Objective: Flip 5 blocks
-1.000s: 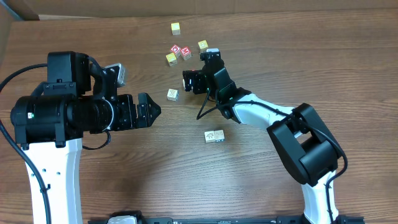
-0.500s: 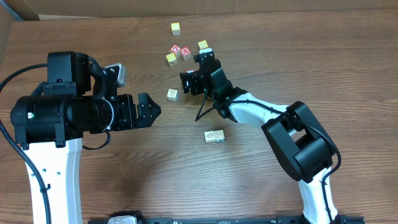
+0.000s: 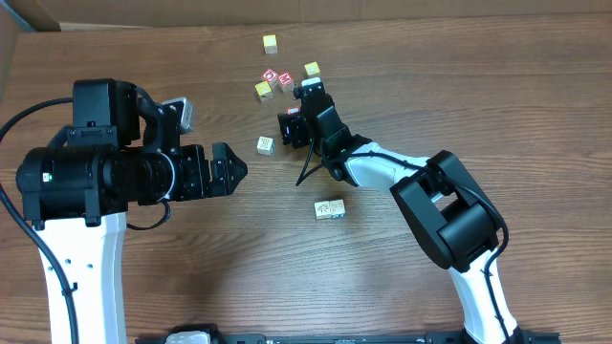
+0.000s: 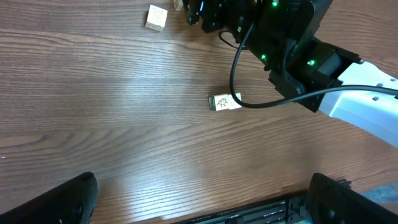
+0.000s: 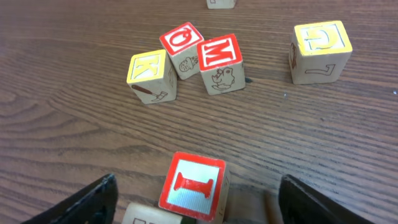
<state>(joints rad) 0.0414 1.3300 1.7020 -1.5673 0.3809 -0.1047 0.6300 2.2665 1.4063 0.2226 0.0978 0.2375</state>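
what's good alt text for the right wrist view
A red-bordered I block sits on the wooden table between the right gripper's open fingers. Beyond it cluster a yellow K block, a red O block and a red M block, with another yellow block farther right.

table [image 4: 93, 124]: brown wood, near edge along the bottom | far block [image 4: 156, 17]: pale, alone, far from the near edge | mid block [image 4: 225, 102]: pale, dark drawing, mid-surface, a black cable [image 4: 235, 62] looping just beside it | right arm [image 4: 292, 43]: black, green lights, white link | left gripper [image 4: 202, 199]: fingers [image 4: 62, 202] spread wide over the near edge
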